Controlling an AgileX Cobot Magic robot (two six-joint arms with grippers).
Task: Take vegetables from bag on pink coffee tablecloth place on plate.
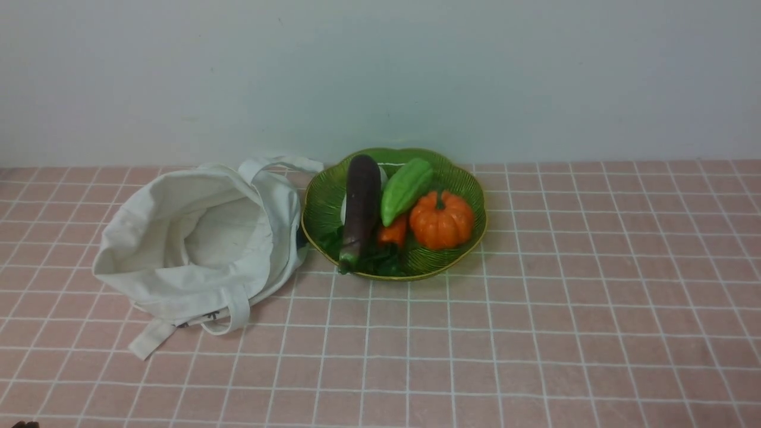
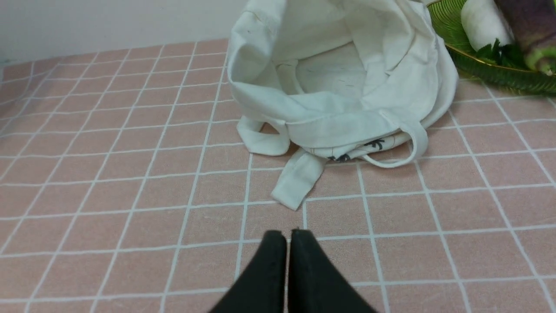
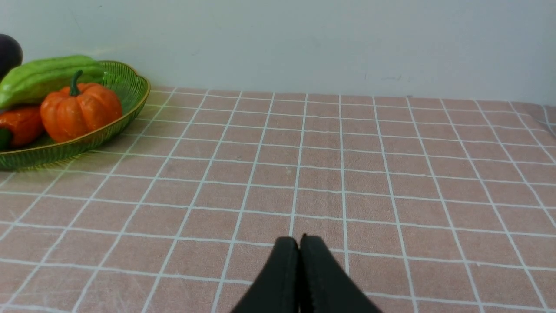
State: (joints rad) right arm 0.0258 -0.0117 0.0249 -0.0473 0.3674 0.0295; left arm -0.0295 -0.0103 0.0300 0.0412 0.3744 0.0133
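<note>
Pink gridded tablecloth (image 1: 535, 333) carries a slumped, seemingly empty bag (image 1: 196, 238); the eggplant (image 1: 360, 208) lies on the plate (image 1: 324, 202), stem overhanging the rim. Both the left end effector (image 2: 287, 237) and right end effector (image 3: 299, 242) are closed, empty. A nudge could roll it off.

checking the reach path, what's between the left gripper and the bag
Only bare tablecloth lies between the shut left gripper and the bag, as the left wrist view shows.
</note>
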